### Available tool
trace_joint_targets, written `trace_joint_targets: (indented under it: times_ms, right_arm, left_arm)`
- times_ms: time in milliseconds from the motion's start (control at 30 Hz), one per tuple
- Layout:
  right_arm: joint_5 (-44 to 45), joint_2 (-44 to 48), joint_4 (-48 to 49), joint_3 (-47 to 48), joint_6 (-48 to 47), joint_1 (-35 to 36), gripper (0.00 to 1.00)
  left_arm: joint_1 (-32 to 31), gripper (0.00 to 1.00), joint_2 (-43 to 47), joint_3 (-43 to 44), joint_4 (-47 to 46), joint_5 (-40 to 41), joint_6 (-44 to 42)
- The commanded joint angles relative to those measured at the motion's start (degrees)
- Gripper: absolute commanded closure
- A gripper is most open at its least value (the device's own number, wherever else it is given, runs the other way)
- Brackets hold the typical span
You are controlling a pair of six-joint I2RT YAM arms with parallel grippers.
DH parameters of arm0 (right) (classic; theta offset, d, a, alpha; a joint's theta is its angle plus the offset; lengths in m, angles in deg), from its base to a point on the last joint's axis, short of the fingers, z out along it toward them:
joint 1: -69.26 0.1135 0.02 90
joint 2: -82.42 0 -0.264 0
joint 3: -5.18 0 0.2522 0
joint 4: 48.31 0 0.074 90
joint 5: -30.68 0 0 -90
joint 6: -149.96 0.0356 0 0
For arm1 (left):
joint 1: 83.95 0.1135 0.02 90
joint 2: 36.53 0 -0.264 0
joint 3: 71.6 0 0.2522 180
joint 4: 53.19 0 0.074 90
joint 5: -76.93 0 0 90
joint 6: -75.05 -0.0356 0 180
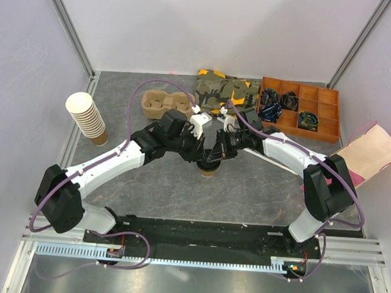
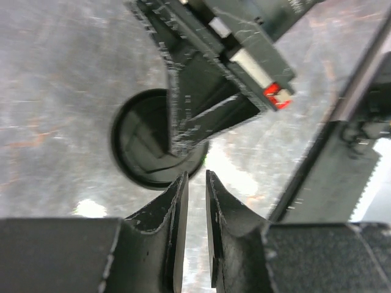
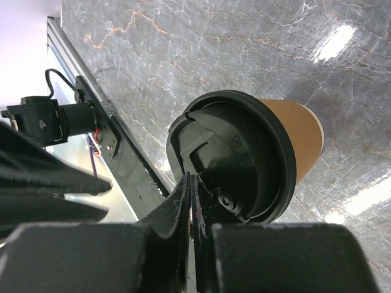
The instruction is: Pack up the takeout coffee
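Fingers of the right arm (image 3: 177,207) were pressed almost together, with only a hairline slit between them. Their tips lay against the near rim of the black lid (image 3: 244,152); whether they nipped that rim or merely touched it could not be told. The left fingers (image 2: 174,195) stood slightly apart with nothing between them, their tips just beside the same lid's edge. The coffee cup (image 3: 299,137) stood on the bench (image 1: 259,198) between the two arms, well apart from the cup carrier (image 1: 165,104) at the back left.

The main risk seemed to lie in that thin hold. A lift by the rim alone would probably pop the lid off or let the plastic slip free, dropping the cup. A sideways nudge from either arm could tip so light a cup and spill it. With both sets of fingers crowded over one small lid, they might also knock each other and jolt the cup.
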Motion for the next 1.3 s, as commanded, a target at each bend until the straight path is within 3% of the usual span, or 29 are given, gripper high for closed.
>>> trace_joint_targets:
  times_ms: [0,400,633,700,800,833,933,1033,1200,1267]
  right_arm:
    - [0.34,-1.41,0.78,-0.55,0.19,-0.43,0.92]
    - [1.05,-2.38,0.70,-1.17,-0.16,-0.87,0.92]
    - [0.96,-2.38,0.61,-0.64,-0.51,-0.96,0.92]
    - [0.35,-2.12,0.52,0.14,-0.69,-0.96,0.92]
    - [-1.06,-0.98,0.70,1.90,-0.69,-0.96,0.89]
    - [-2.11,-0.54,0.87,2.34,-0.34,-0.96,0.88]
    - [-3.52,2.18,2.36,4.10,0.36,-1.04,0.81]
    - [-4.66,5.17,2.89,5.33,0.72,-0.96,0.73]
    - [-2.65,10.79,1.76,4.11,0.37,-1.13,0.56]
    - [1.02,12.20,-0.61,3.06,-1.55,-1.05,0.42]
  left_arm:
    - [-1.65,0.75,0.19,1.80,-0.63,6.29,-7.51]
    - [-2.80,0.76,-7.46,-4.26,-3.89,8.05,-10.85]
    - [-2.80,0.73,-3.34,-1.98,-1.43,5.60,-8.57]
    - [-2.62,0.69,-0.10,-1.45,-0.99,3.59,-7.08]
    - [-2.18,0.54,3.16,-1.62,-1.07,1.65,-4.98]
    - [-1.92,0.44,5.00,-1.89,-1.07,1.20,-4.62]
    - [0.97,0.34,9.48,-5.74,-1.68,-2.04,-0.94]
    - [4.05,0.21,13.35,-11.00,-5.72,-4.69,3.72]
    - [4.15,0.13,18.99,-17.08,-9.42,-1.62,4.88]
    - [4.15,0.01,21.96,-21.65,-12.31,-1.09,3.92]
